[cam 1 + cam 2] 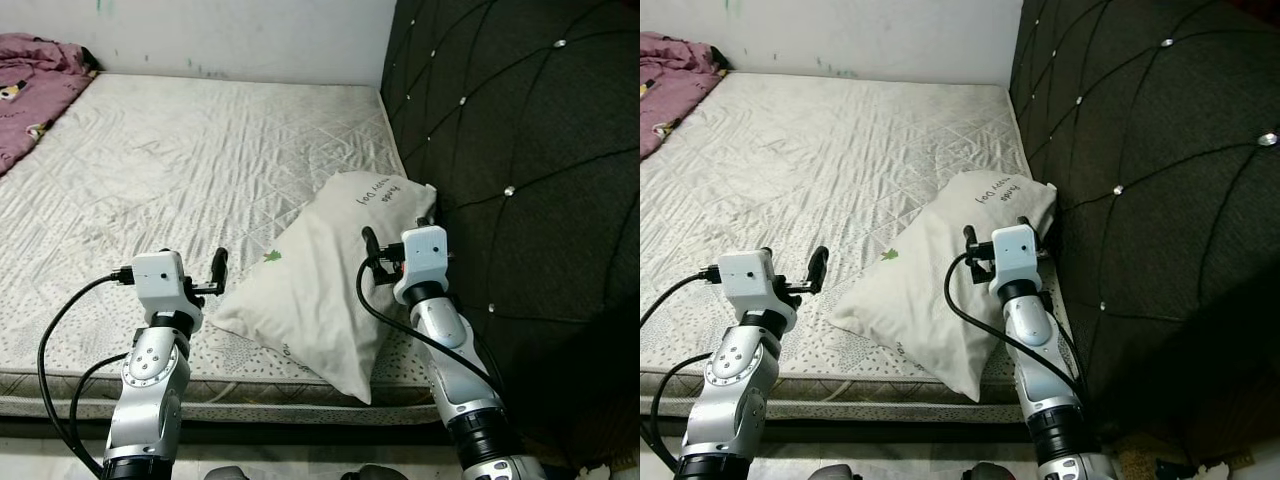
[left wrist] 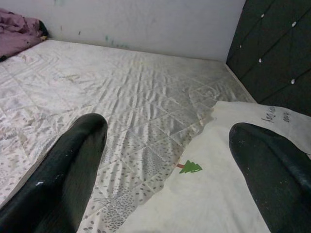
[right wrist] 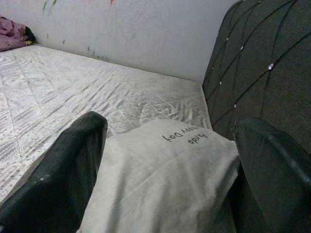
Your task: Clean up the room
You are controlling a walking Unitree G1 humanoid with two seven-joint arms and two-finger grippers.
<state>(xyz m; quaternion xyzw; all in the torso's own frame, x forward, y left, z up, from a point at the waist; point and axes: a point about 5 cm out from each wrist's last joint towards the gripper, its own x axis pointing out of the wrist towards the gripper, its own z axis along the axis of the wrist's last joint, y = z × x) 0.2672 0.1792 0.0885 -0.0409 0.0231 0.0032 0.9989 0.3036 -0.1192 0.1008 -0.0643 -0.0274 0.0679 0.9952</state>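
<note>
Both silver arms rose from the bottom edge of the head view, and between them a cream pillow [image 1: 320,280] lay on the mattress [image 1: 180,160], its long axis running from lower centre up to the right, its top corner against the dark padded headboard [image 1: 520,150]. Spread wide and holding nothing, the left gripper [image 1: 218,270] sat just beside the pillow's lower left corner. Equally wide and empty, the right gripper [image 1: 372,250] hung over its right side, the nearer of the two.
</note>
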